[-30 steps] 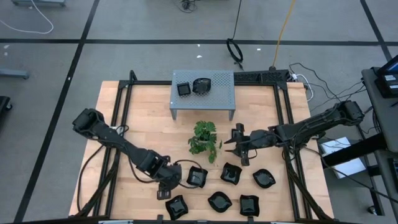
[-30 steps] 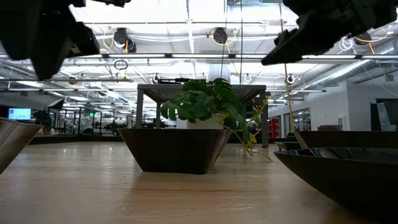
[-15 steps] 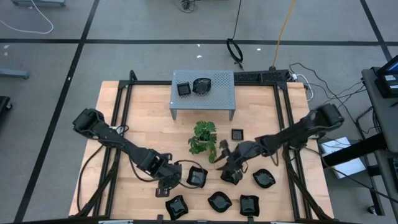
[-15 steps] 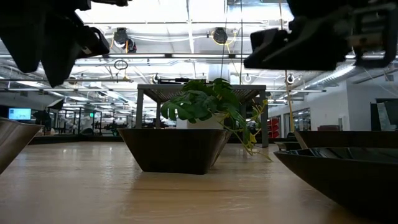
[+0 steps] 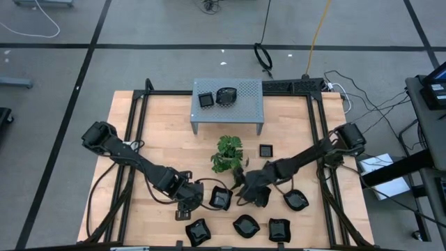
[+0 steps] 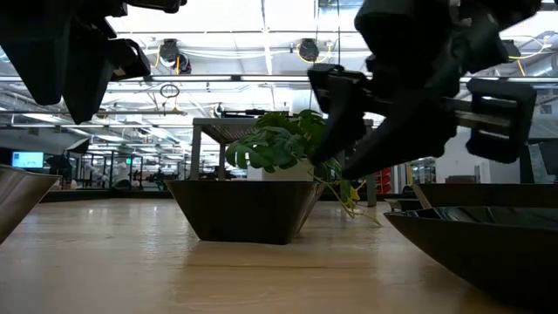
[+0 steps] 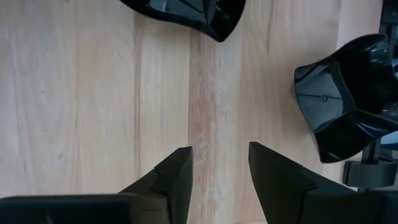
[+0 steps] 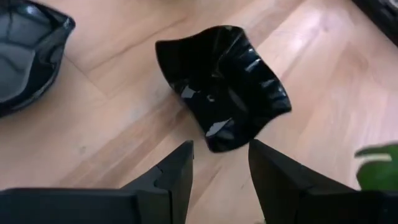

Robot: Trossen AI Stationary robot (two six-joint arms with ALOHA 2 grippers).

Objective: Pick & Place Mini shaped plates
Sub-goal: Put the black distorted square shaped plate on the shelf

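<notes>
On the pale wood-grain worktop (image 5: 160, 132), glossy black mini shaped plates (image 5: 245, 225) lie scattered along the near edge, wavy-edged and squarish; two more sit on the grey perforated metal shelf (image 5: 247, 104), and a small square one (image 5: 265, 150) lies beside the green leafy plant (image 5: 228, 155). Right tool (image 8: 219, 163) hovers with fingers spread just over a ruffled plate (image 8: 222, 84), empty. Left tool (image 7: 219, 167) hangs spread over bare wood, beside two wavy-edged dishes (image 7: 341, 102), gripping nothing.
</notes>
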